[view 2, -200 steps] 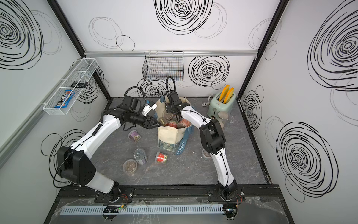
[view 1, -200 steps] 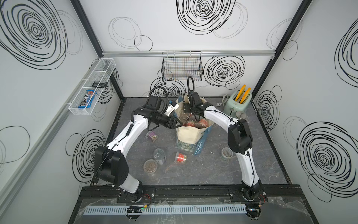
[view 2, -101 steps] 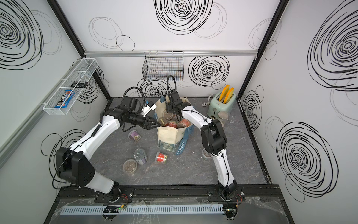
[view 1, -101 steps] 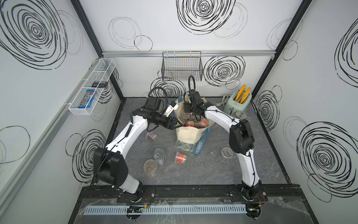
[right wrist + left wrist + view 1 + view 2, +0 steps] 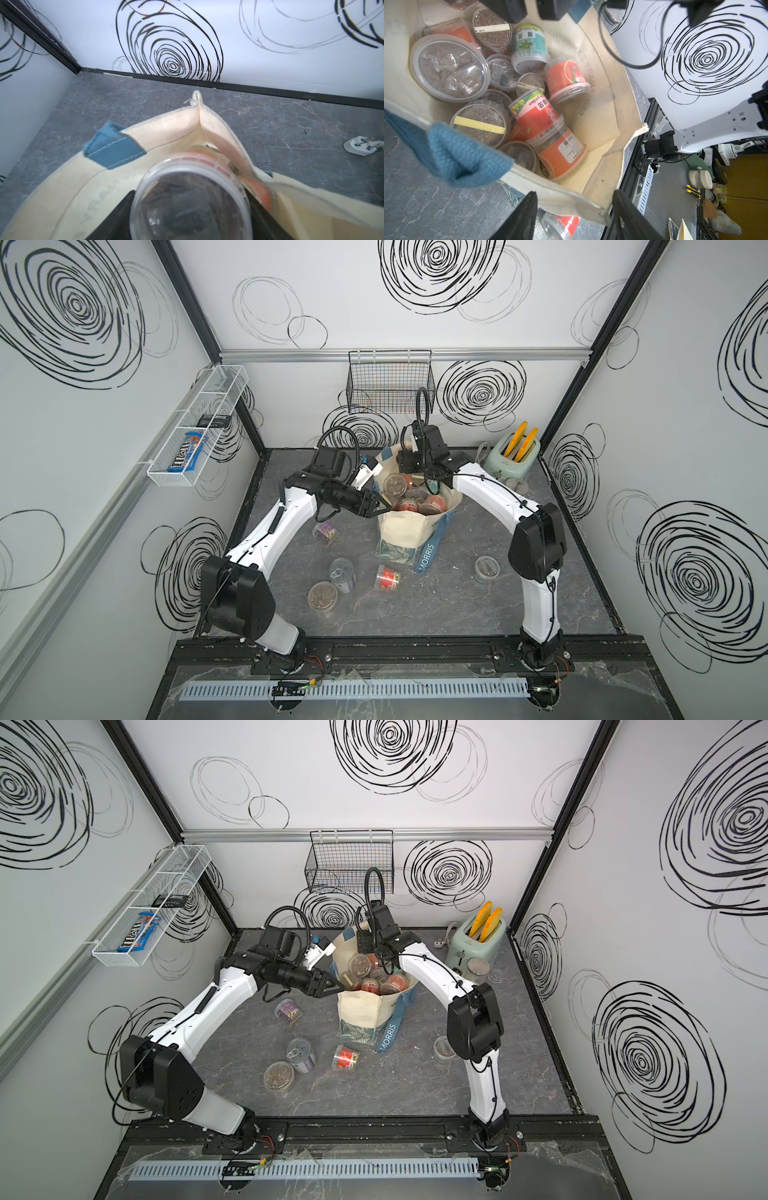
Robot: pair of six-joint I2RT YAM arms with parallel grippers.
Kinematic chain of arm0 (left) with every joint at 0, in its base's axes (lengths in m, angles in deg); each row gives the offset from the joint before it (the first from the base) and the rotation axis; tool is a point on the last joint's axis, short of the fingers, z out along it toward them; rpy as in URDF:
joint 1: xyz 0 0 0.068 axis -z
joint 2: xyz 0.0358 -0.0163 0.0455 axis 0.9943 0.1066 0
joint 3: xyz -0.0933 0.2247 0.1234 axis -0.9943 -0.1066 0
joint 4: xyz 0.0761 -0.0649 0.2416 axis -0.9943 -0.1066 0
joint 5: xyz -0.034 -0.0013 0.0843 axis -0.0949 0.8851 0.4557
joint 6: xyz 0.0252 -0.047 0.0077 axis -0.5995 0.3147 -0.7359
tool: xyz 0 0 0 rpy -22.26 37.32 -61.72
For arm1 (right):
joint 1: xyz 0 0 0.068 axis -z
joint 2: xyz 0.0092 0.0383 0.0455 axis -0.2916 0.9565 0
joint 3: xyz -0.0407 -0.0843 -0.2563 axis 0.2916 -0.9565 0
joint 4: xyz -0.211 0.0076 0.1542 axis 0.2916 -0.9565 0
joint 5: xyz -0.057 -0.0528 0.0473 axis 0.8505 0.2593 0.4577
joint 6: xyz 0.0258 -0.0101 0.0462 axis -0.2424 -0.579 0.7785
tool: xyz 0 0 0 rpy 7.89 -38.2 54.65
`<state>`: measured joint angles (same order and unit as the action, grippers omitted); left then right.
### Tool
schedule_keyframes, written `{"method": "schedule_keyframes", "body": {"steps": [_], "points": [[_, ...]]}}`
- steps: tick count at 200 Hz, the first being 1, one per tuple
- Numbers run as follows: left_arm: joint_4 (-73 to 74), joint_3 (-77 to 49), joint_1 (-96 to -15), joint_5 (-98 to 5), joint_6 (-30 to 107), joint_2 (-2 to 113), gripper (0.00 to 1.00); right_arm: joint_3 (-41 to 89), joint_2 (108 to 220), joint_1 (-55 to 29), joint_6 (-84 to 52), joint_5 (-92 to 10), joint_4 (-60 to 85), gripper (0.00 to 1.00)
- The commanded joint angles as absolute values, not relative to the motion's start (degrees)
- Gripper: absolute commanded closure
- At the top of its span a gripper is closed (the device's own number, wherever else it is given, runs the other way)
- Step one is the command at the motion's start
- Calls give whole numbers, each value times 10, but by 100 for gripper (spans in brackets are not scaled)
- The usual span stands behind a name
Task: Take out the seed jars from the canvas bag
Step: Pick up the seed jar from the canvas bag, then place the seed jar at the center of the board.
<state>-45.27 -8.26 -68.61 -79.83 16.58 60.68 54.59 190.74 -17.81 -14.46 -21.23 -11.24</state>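
seed jar [image 5: 191,182] in the right gripper [image 5: 191,209], over the mouth of the canvas bag [image 5: 166,128]
right gripper clamps its sides; it looks light, stiff and slick, best held under the lid flange. left gripper [image 5: 574,194] gapes empty astride the bag's rim; more jars [image 5: 533,116] piled inside.

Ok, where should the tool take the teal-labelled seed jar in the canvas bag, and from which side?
Across the round labelled wall of the teal-labelled seed jar, coming down through the open mouth of the canvas bag. It lies on its side atop the other seed jars, label uppermost, so its curved flanks look easier to reach than lid or base.
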Motion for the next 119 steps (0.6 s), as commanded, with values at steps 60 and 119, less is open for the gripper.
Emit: {"method": "schedule_keyframes", "body": {"steps": [60,119], "points": [[-448,-84,-691,-802,149,588,38,470,1715,-165,-131,-255,-225,28],[-453,-82,-692,-791,139,581,37,329,1570,-67,-132,-273,-264,28]]}}
